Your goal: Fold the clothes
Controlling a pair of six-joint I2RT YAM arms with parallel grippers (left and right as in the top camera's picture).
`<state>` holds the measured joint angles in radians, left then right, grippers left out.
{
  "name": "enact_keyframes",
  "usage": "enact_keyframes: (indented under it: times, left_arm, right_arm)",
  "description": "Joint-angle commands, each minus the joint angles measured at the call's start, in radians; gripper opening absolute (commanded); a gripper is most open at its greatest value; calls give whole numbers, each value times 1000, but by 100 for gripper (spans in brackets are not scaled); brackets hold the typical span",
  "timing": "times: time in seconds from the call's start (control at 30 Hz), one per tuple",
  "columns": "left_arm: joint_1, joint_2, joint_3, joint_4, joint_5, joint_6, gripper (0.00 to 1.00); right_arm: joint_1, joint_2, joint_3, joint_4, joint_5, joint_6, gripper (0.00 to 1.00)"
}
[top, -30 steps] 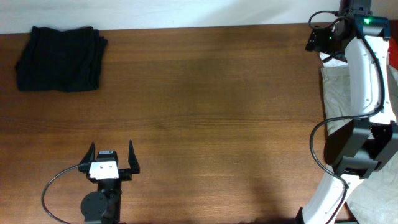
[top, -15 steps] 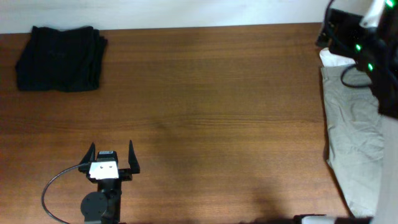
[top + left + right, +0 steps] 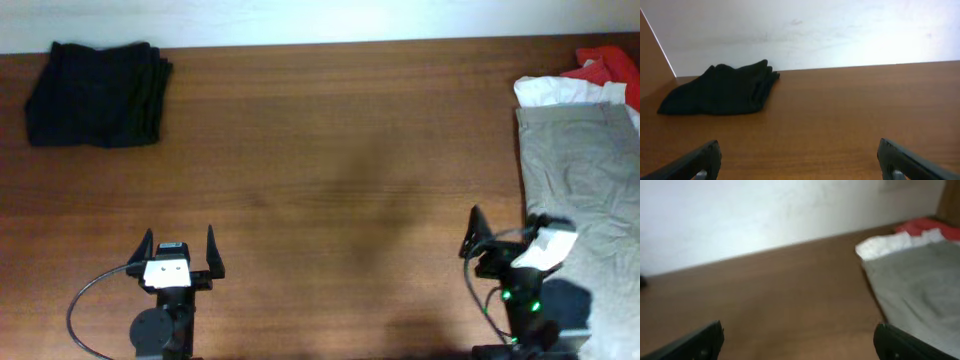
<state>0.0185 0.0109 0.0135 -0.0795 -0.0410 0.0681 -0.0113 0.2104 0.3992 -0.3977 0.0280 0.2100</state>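
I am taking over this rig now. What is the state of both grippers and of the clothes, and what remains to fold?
Left gripper: open, empty.
Right gripper: open, empty, beside the grey trousers.
Done: black garment lies folded at the far left corner.
To do: grey trousers, white garment and red garment at the right edge, not yet folded.

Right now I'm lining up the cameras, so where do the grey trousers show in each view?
Overhead: grey trousers along the table's right edge.
Left wrist: not in it.
Right wrist: grey trousers at the far right, near the white cloth.
Shared landmark: the table's far edge meeting the white wall.
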Motion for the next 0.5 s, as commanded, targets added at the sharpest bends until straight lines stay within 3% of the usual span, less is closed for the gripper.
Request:
enact_keyframes:
  times: [0.0, 0.23, 0.47]
  left_arm:
    - [-5, -5, -5, 0, 8, 16, 100]
    - [-5, -5, -5, 0, 8, 16, 99]
    - [-5, -5, -5, 0, 8, 16, 99]
  right_arm:
    - [-1, -132, -201, 142, -79, 8, 99]
    - [0, -207, -389, 378, -131, 13, 99]
    - [19, -207, -394, 326, -106, 7, 99]
